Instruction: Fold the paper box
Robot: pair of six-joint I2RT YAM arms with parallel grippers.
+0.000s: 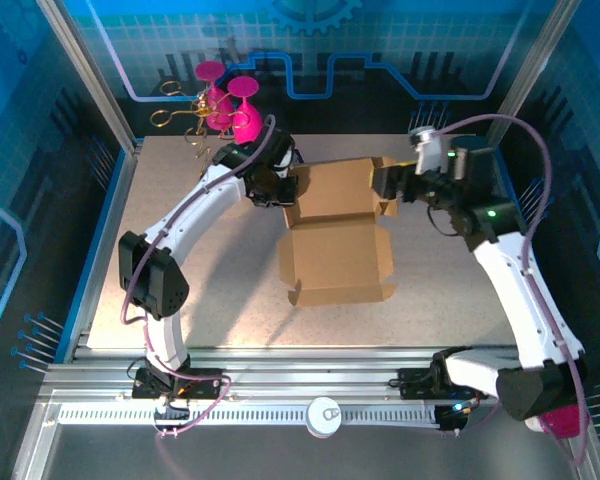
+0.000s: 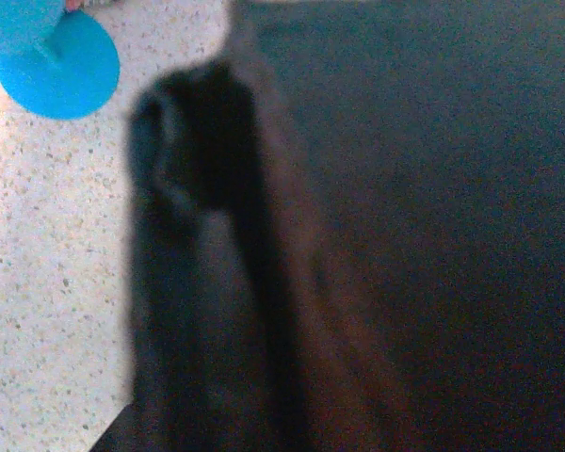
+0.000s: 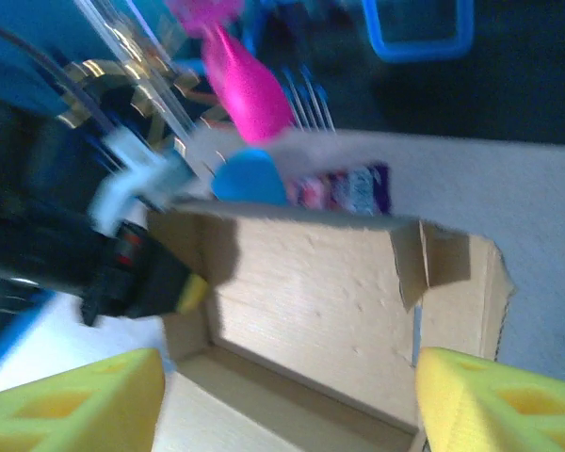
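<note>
The brown paper box (image 1: 338, 190) sits mid-table with its back wall raised and its flat lid panel (image 1: 335, 262) spread toward the near edge. My left gripper (image 1: 285, 188) is at the box's left side wall and shut on it. In the left wrist view one dark finger (image 2: 181, 188) presses against blurred cardboard (image 2: 424, 188). My right gripper (image 1: 385, 185) hovers at the box's right end. It is open, and its yellow pads (image 3: 75, 405) stand wide apart before the box interior (image 3: 311, 292).
Pink glasses on a gold rack (image 1: 220, 100) stand at the back left. A purple snack packet (image 3: 344, 188) and a blue disc (image 3: 250, 177) lie just behind the box. A white round part (image 1: 323, 415) sits on the front rail.
</note>
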